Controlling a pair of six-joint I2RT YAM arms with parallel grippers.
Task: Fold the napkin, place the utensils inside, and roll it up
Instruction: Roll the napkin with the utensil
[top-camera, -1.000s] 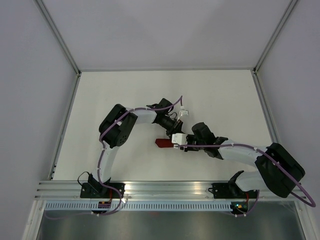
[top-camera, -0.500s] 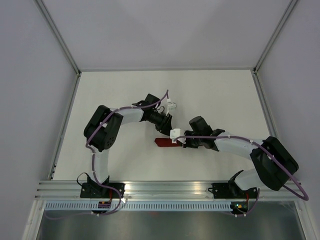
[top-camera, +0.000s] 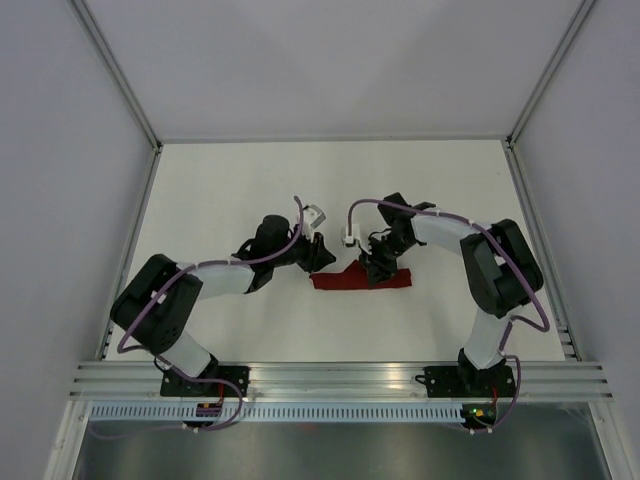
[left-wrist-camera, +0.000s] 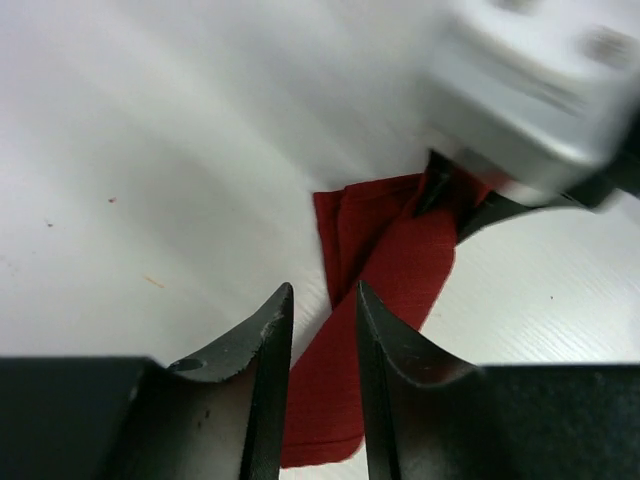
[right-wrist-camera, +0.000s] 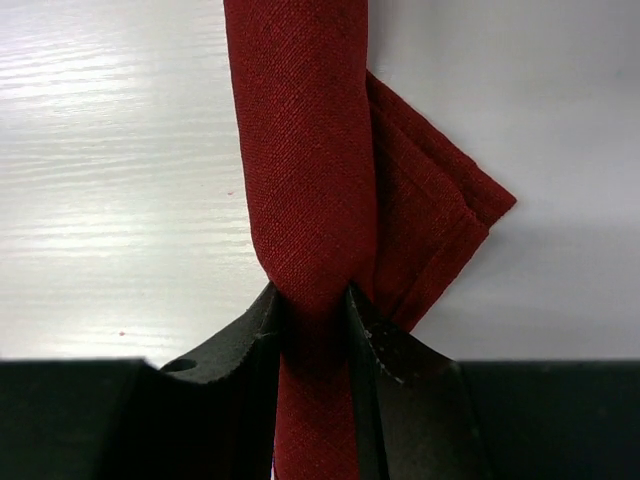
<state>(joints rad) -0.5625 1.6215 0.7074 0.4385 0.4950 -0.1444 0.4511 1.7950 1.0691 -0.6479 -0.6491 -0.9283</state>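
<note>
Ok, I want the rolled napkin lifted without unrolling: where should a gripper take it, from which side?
From above, across the narrow width of the napkin roll, where the right gripper straddles it. It lies flat and long; its loose corner flap sticks out there, so pinching should trap it.

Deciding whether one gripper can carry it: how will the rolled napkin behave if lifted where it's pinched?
The napkin is woven cloth, so it would likely sag either side of the right gripper. It narrows where pinched, so it seems soft and probably light. A loose folded corner sticks out beside the roll, so it may unroll when moved.
</note>
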